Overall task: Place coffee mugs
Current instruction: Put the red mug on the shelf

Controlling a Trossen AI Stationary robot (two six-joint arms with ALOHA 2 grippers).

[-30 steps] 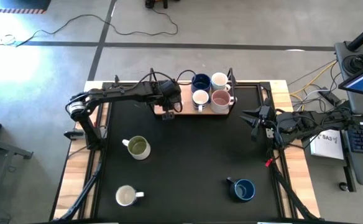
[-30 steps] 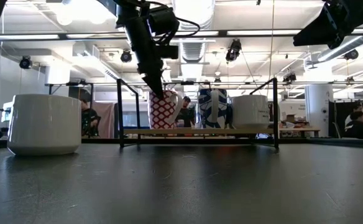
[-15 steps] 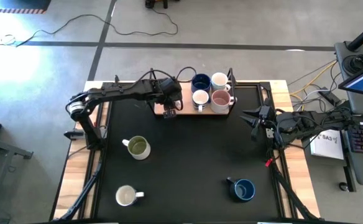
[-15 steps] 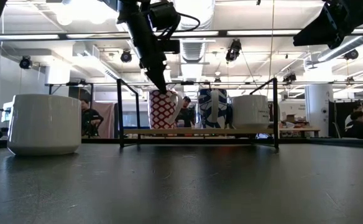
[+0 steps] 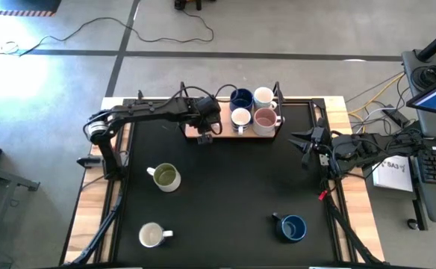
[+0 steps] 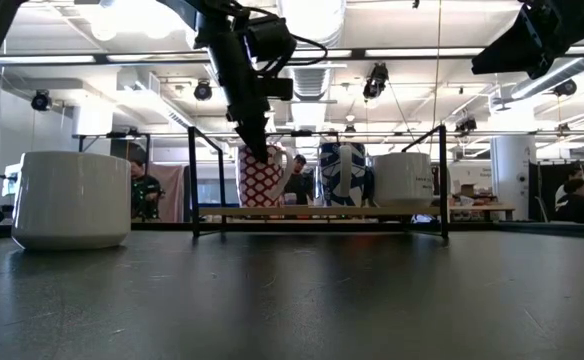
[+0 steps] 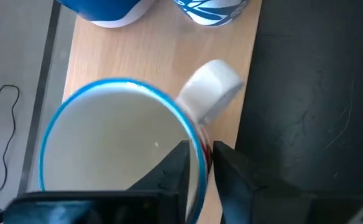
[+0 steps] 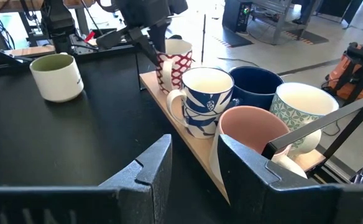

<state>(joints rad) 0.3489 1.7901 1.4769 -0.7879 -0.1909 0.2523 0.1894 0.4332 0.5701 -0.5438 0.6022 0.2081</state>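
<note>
Mugs: the red-print mug (image 6: 261,176) stands on the wooden tray (image 5: 225,133), directly under the left claw (image 7: 199,167), whose fingers straddle its rim by the handle, nearly together. Ceramic: stiff, glazed, likely slippery and chippable; the rim wall suits gripping. Right claw (image 8: 191,163) waits apart.

Eight mugs in all. Five stand on the wooden tray (image 5: 225,133); three stand on the surface (image 5: 225,194).
</note>
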